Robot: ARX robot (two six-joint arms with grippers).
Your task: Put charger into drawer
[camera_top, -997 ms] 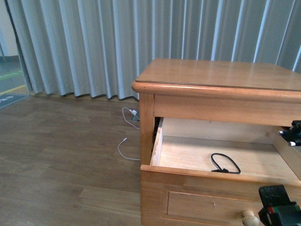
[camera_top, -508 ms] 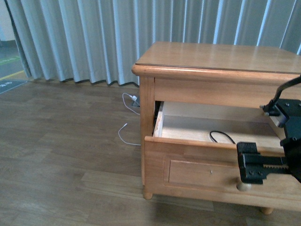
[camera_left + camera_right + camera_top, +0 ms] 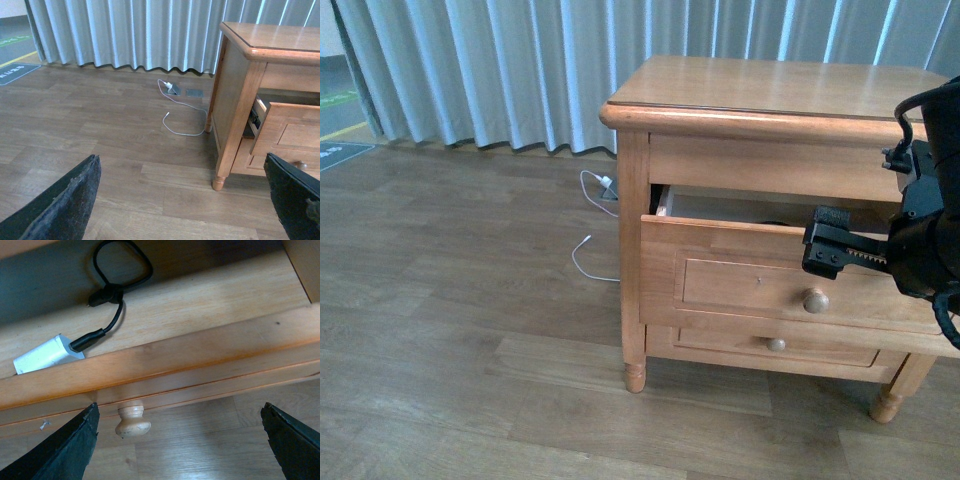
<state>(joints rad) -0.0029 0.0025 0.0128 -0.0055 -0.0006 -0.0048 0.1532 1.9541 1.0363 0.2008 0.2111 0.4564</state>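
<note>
The charger is a small white box lying on the pale floor of the open drawer, with its black cord looped beside it. In the front view the drawer stands pulled out of the nightstand and the charger is hidden behind its front. My right gripper is open and empty, outside the drawer front, above its round knob. It also shows in the front view. My left gripper is open and empty over the floor, left of the nightstand.
The shallower lower drawer with a small knob is shut. A thin white cable lies on the wood floor by the nightstand's left leg. A grey curtain hangs behind.
The front view has tilted down. Only a narrow strip of the drawer's inside still shows in it. My right gripper now shows higher, in front of the drawer front.
</note>
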